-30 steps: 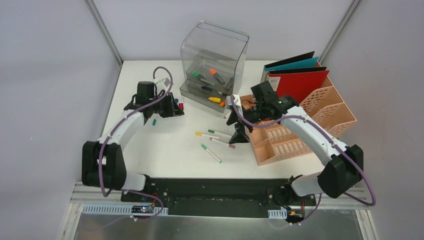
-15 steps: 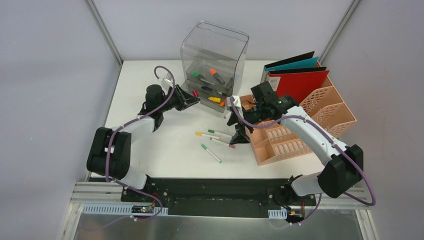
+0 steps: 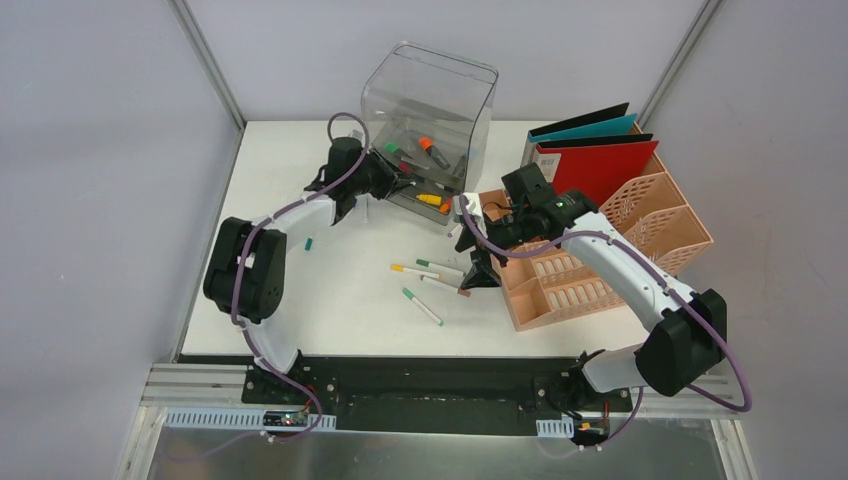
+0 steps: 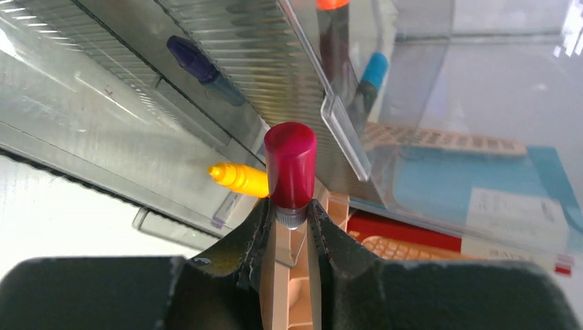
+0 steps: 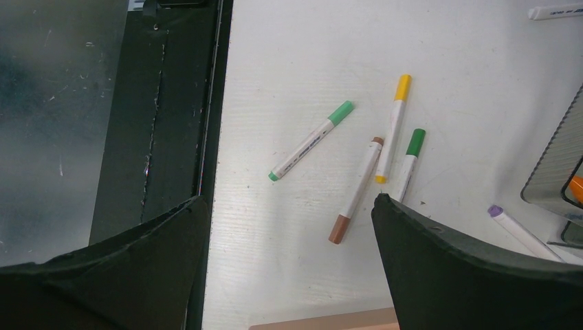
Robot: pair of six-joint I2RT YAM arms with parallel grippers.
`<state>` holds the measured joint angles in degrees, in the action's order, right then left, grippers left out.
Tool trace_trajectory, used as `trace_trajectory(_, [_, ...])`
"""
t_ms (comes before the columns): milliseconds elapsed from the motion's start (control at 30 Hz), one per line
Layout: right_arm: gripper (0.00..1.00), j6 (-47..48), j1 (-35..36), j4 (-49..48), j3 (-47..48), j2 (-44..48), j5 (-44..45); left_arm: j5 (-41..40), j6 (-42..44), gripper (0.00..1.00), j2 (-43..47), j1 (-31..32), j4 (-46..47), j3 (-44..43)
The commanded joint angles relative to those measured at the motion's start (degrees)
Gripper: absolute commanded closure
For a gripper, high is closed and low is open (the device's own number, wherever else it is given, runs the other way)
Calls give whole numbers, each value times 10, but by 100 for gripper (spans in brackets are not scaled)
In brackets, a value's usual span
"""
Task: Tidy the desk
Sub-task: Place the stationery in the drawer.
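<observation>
left claw [image 4: 290,212] moved to box [image 3: 455,95], holding marker [image 4: 290,163]

The top external camera looks down from above and behind the arm bases, taking in the whole bench [image 3: 340,290]. The left wrist camera peers along the left tool [image 4: 289,210] and its pinched red-capped marker [image 4: 290,161], very near the drawer box [image 4: 103,103]. The right wrist camera faces down through the spread right tool [image 5: 289,203] at loose markers [image 5: 357,189], also seen from overhead.
</observation>
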<state>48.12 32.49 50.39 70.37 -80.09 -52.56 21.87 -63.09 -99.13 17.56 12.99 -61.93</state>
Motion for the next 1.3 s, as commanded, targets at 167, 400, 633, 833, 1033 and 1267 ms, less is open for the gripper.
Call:
trace_trajectory(167, [7, 20, -1, -4, 16, 18, -2, -45, 3, 85, -68, 26, -245, -173])
trace_trajectory(400, [7, 21, -2, -3, 16, 20, 1, -41, 66, 78, -61, 26, -243, -188])
trace_trajectory(633, [7, 21, -1, -3, 15, 19, 4, -18, 129, 61, -19, 26, -124, -134])
trace_trajectory(833, [7, 22, -2, -4, 15, 18, 5, -12, 145, 49, -2, 25, -62, -101])
trace_trajectory(1033, [7, 22, -2, -3, 15, 20, 8, -62, 202, 47, 86, 25, -7, -31])
trace_trajectory(1267, [7, 23, -2, -4, 14, 13, 7, -197, 343, 30, 270, 24, -9, 99])
